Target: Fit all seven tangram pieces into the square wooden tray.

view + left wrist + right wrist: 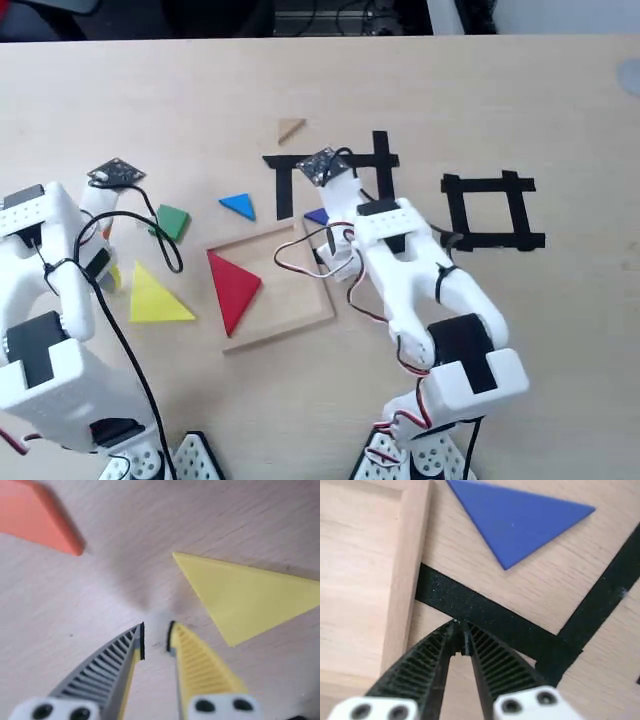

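The left tool (156, 639) hangs low over the pale surface (200, 90), its grey and yellow fingers (200, 670) a narrow slit apart with nothing between them. Beyond its tips lies the yellow triangle (250, 597), whose nearest corner comes close to the yellow finger without touching it. An orange piece (37, 517) lies farther ahead, well apart. To the right of this tool, past the yellow triangle, sit a green piece (172, 222) and then a light blue triangle (238, 206), each flat and on its own. Between the two arms the wooden tray (285, 325) lies turned at an angle, and the red triangle (233, 285) rests inside it along its left side. A pale wooden triangle (291, 128) lies far off, beyond the tray. The right tool (461, 642) is pressed together on nothing, its tips over a strip of black tape (485, 612), just outside the tray's raised rim. Ahead of those tips, past the tape, lies the dark blue triangle (520, 517), clear of both. From above, the right arm hides most of that piece, and its wires (296, 262) trail over the tray there. Well to the right of this tool a second tape square (492, 212) marks the surface.
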Controlling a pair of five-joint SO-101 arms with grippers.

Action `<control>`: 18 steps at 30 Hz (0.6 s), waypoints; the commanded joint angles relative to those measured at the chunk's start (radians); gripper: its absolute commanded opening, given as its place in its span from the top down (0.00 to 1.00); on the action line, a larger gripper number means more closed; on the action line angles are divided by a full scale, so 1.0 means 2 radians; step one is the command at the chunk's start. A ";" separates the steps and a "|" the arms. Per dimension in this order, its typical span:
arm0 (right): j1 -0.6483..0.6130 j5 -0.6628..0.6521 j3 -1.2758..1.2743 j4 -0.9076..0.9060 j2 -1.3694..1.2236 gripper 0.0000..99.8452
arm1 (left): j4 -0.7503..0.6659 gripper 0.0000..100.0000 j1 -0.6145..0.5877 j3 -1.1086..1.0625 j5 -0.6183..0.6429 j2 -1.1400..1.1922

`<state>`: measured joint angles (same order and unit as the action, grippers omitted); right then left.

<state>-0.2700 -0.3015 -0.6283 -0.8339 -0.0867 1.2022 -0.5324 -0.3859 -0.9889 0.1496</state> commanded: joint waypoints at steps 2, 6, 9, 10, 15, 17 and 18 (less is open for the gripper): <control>-0.006 -0.004 0.021 -0.002 0.003 0.99 | 0.000 0.96 -0.010 -0.015 0.049 -0.004; -0.006 -0.004 0.021 -0.002 0.003 0.99 | -0.043 0.97 -0.003 -0.005 0.051 -0.003; -0.005 -0.004 0.021 -0.012 0.002 0.99 | -0.107 0.97 -0.001 -0.014 0.052 0.004; -0.005 -0.004 0.021 -0.012 0.002 0.99 | -0.123 0.97 0.003 -0.018 0.052 0.014; -0.005 -0.004 0.021 -0.012 0.002 0.99 | -0.111 0.97 0.024 0.008 0.049 0.079; -0.005 -0.004 0.021 -0.012 0.002 0.99 | -0.074 0.97 0.026 0.050 0.048 0.105; -0.005 -0.004 0.021 -0.012 0.002 0.99 | -0.052 0.97 0.028 0.073 0.042 0.117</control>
<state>-0.2700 -0.3015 -0.6283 -0.8539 -0.0867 0.9950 -0.5017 -0.3705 -0.8938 0.2892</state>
